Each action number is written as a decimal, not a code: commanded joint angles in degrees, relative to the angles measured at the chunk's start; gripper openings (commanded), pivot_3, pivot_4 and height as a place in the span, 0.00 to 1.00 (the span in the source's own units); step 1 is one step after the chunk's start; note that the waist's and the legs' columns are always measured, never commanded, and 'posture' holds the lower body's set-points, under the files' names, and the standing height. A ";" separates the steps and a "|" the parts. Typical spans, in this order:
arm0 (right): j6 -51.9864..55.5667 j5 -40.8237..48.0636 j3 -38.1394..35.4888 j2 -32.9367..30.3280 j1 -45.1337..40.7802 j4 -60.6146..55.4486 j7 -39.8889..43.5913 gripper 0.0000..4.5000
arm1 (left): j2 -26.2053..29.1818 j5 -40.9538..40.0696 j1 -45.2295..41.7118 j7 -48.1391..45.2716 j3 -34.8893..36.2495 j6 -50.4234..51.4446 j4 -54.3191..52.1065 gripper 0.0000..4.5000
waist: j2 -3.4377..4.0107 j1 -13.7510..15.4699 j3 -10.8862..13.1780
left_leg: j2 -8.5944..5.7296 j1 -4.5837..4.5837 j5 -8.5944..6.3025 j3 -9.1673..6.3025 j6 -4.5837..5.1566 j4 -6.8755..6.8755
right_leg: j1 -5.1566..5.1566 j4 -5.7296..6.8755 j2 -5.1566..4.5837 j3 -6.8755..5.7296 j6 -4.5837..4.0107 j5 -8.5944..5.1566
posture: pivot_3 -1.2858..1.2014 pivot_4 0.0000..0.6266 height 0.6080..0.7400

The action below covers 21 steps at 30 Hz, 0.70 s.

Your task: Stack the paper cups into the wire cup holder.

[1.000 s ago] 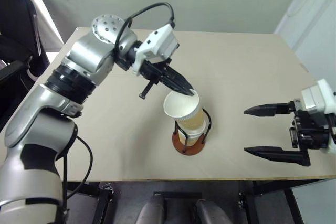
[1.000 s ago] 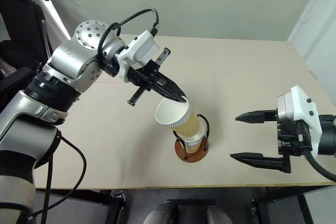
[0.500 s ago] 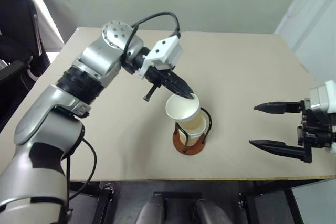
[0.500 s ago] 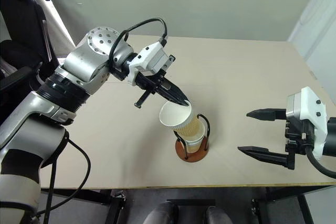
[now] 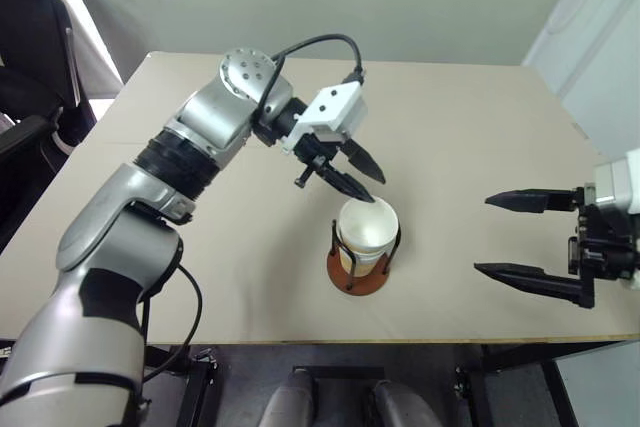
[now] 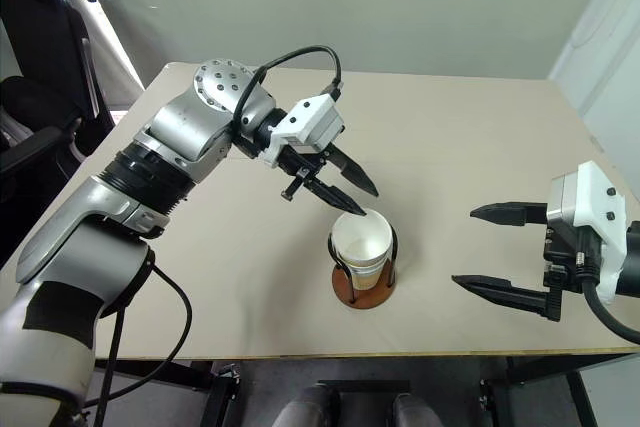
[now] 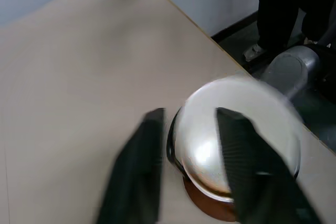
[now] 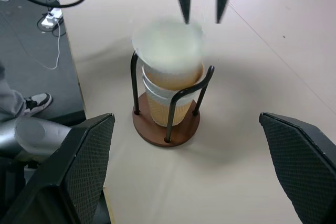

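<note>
The paper cups (image 5: 367,227) sit nested upright in the wire cup holder (image 5: 355,273), near the middle of the table. The top cup's white rim rises above the black wire loops. My left gripper (image 5: 376,190) hovers open just behind and above that rim, with nothing between its fingers (image 7: 143,171). From the right wrist, the cups (image 8: 170,51) stand inside the holder (image 8: 167,127), with the left gripper (image 8: 203,9) beyond them. My right gripper (image 5: 483,234) is open and empty, off to the right of the holder near the table's front edge.
The beige table (image 5: 480,127) reaches back to the wall. A black chair (image 5: 30,57) stands off its left side. Beside the table's edge, a person's shoe (image 8: 32,103) and cables (image 8: 50,17) are on the floor.
My left gripper opened and let go of the tilted top cup. The cup dropped upright into the stack in the holder. The left arm came slightly right and down; the right gripper shifted slightly right.
</note>
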 commanded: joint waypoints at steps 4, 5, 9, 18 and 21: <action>-2.68 -1.65 2.61 -1.30 -1.78 2.82 2.43 1.00 | -1.74 3.51 4.40 2.51 12.66 1.73 -2.99 0.93 | 0.00 0.01 0.00 | -0.02 -0.01 0.00 0.00 0.01 0.10 | 0.02 0.01 0.00 0.00 0.07 0.01 | 0.52 0.24 1.00; -3.29 -2.28 3.27 -1.34 -1.91 3.60 3.22 1.00 | -0.91 4.25 6.04 3.49 14.25 2.34 -4.40 0.99 | 0.01 -0.01 0.00 | -0.02 -0.01 -0.02 0.01 0.03 0.13 | 0.03 0.01 0.00 0.01 0.10 0.02 | 0.52 0.24 1.00; -4.96 -3.44 4.81 -1.49 -2.55 8.19 7.61 1.00 | 7.71 4.87 15.33 7.05 22.78 8.96 -10.89 0.99 | 0.04 -0.85 -0.02 | -0.01 0.05 0.00 0.06 0.00 0.19 | 0.04 0.04 0.02 0.04 0.14 0.00 | 0.52 0.24 1.00; -8.61 -5.96 4.09 -0.73 -2.70 28.99 20.66 1.00 | 24.68 -0.55 44.07 8.80 42.81 18.12 -25.87 0.99 | 0.03 -0.02 -0.02 | 0.00 0.17 0.02 0.02 0.00 0.07 | 0.11 -0.02 0.02 0.11 0.08 -0.02 | 0.52 0.24 1.00; -9.35 -9.36 5.39 -2.49 -2.26 33.65 22.42 1.00 | 26.59 -0.45 52.09 9.95 47.82 19.27 -28.54 0.99 | 0.04 0.12 -0.02 | 0.00 0.22 -0.03 0.02 0.09 0.07 | 0.14 -0.02 0.02 0.08 -0.17 0.06 | 0.52 0.24 1.00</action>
